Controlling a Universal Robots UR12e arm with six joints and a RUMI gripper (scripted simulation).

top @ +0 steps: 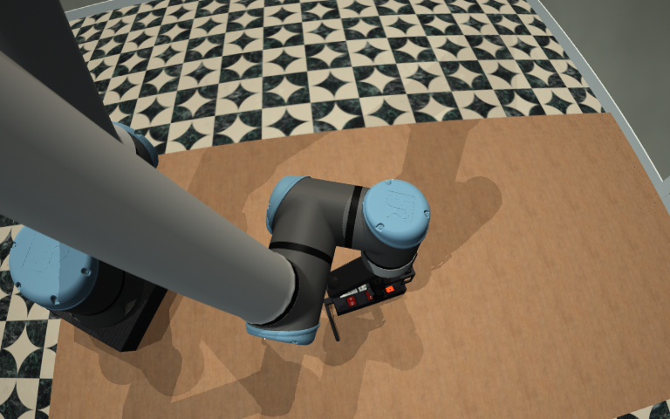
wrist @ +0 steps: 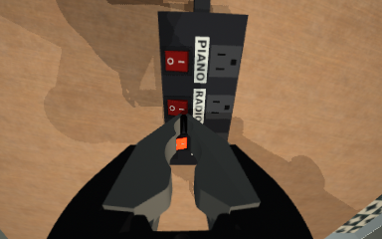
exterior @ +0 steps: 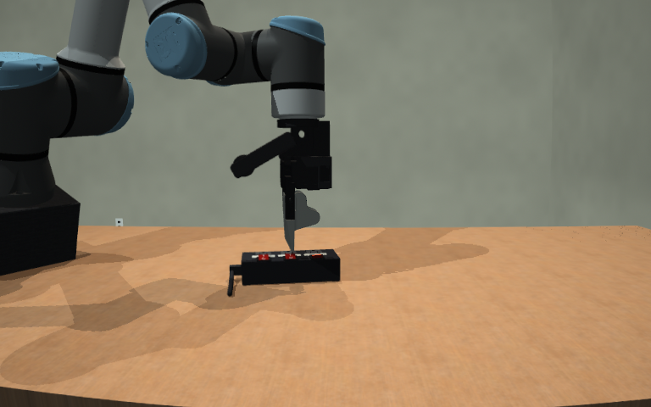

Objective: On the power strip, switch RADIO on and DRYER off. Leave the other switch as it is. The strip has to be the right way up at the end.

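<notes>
The black power strip (top: pixel 346 294) (exterior: pixel 290 272) (wrist: pixel 234 30) lies flat on the table with its switches facing up. In the wrist view the PIANO switch (wrist: pixel 176 62) and the RADIO switch (wrist: pixel 177 107) are dark red. A third switch (wrist: pixel 181 143) (top: pixel 389 289) glows orange and shows between my fingers; its label is hidden. My gripper (exterior: pixel 290 247) (wrist: pixel 183 116) is shut on nothing. It points straight down, with its tips at the near edge of the RADIO switch, touching the strip's top or just above it. In the top view the wrist hides the fingers.
A short black cord stub (top: pixel 333 320) (exterior: pixel 230 282) sticks out of the strip's PIANO end. The robot's black base (top: pixel 123 320) (exterior: pixel 33 230) stands at the table's left side. The wooden table (top: pixel 543 247) (exterior: pixel 480 311) ends at a checkered floor (top: pixel 345 58).
</notes>
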